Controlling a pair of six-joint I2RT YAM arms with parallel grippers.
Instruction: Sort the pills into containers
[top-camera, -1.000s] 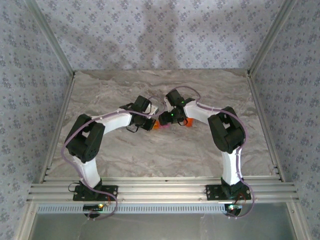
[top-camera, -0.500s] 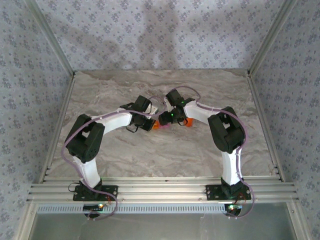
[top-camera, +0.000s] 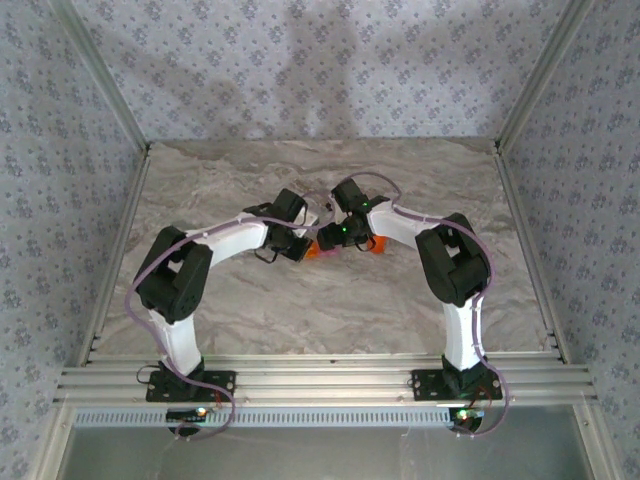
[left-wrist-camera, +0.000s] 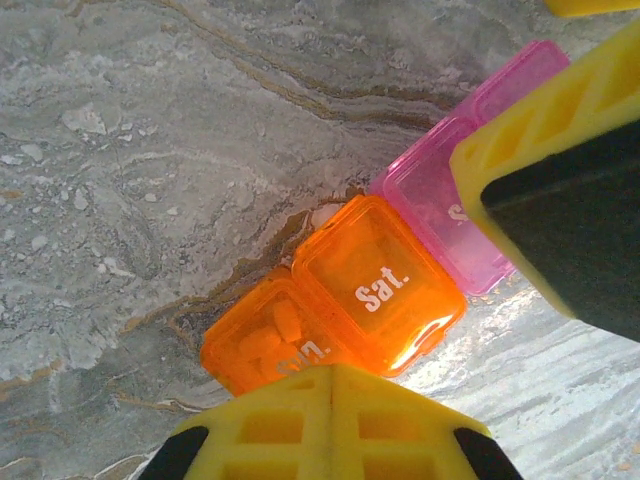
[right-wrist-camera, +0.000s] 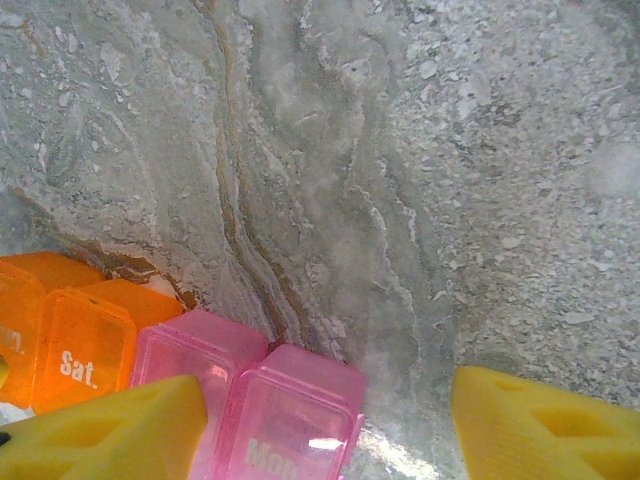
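The containers are a short strip of joined translucent boxes, two orange (left-wrist-camera: 380, 285) and two pink (left-wrist-camera: 440, 200), lying on the marble table. The orange box marked "Sun." holds orange pills (left-wrist-camera: 272, 330), and the lids look closed. My left gripper (left-wrist-camera: 333, 400) is shut, with its yellow tips right over the near edge of that box. My right gripper (right-wrist-camera: 325, 400) is open and straddles the pink "Mon." box (right-wrist-camera: 295, 410): one finger (right-wrist-camera: 120, 430) lies over the neighbouring pink box, the other finger (right-wrist-camera: 545, 425) is off over bare table. In the top view both grippers meet at the containers (top-camera: 318, 252) mid-table.
An orange object (top-camera: 376, 244), partly hidden, sits just right of the right wrist. The marble table (top-camera: 330, 310) is walled by patterned panels, with metal rails along its edges. Both arms arch inward from the near edge.
The left arm has shifted slightly towards the right. The right arm and the containers stay where they were.
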